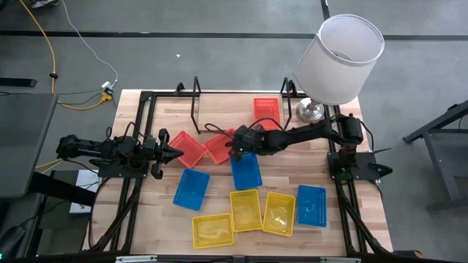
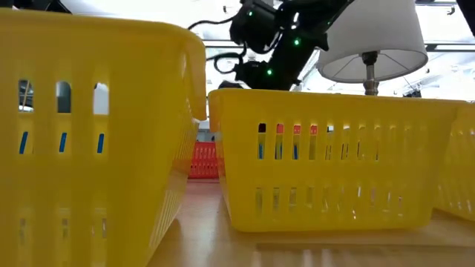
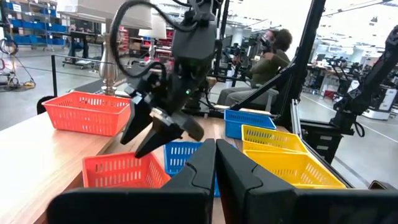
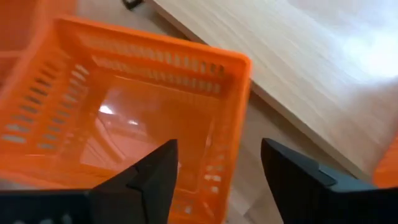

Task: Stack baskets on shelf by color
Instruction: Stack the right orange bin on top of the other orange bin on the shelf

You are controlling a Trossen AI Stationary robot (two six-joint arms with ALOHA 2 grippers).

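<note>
The right gripper [image 1: 235,144] is hovering with fingers apart over a red basket [image 1: 219,148] beside another red basket [image 1: 189,148] — the left gripper [image 1: 174,153], fingers together, is waiting nearby.

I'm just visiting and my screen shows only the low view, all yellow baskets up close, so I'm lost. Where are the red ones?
Observer: From above, one red basket sits on the shelf. Two more lie on the table in front of it.
Visitor: What is that dark arm overhead doing?
Observer: That is the right gripper. It is open, with its fingers straddling a wall of the right-hand red basket on the table.
Visitor: And the other arm?
Observer: The left gripper is shut and points at the left-hand red basket from the table's left side.
</note>
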